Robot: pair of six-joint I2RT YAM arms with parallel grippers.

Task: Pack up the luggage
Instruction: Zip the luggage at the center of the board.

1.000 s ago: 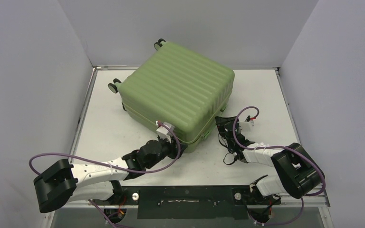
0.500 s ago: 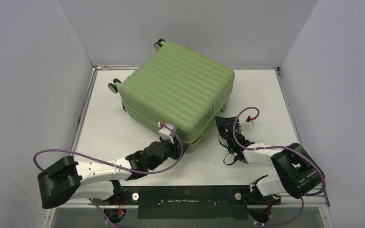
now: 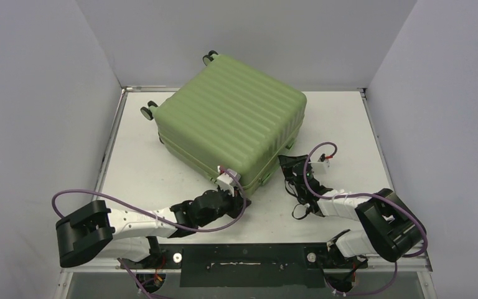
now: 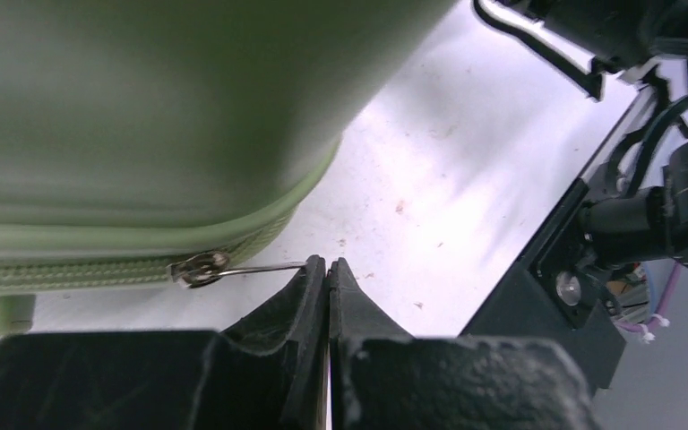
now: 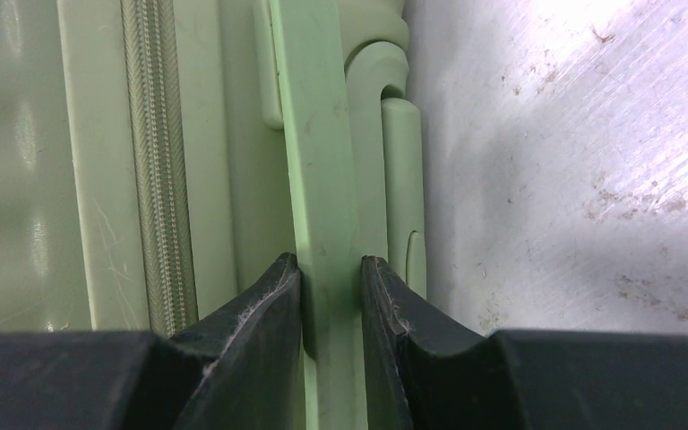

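The large light-green ribbed hard-shell luggage (image 3: 233,118) lies flat with its lid down on the white desk (image 3: 348,124). It is turned at an angle, with its small black wheels (image 3: 148,113) toward the far left and one corner pointing at the arm bases.

The left end effector (image 3: 240,199) sits low at that near corner, its black fingers (image 4: 309,291) pressed flat together with no gap. In the left wrist view the thin metal zipper pull (image 4: 233,267) sticks out from the zip line along the shell's edge. Its free end meets the outer side of one fingertip and does not show between the fingers (whether it is pinched at all cannot be told).

The right end effector (image 3: 285,163) is at the luggage's right-hand side wall, partly closed around the light-green plastic handle (image 5: 318,134). The right wrist view shows one black pad on each side of the bar, both touching it. The ribbed zipper track (image 5: 157,179) runs parallel just left of the handle in that view, closed along its visible length. Scuffed desk surface shows to the right.
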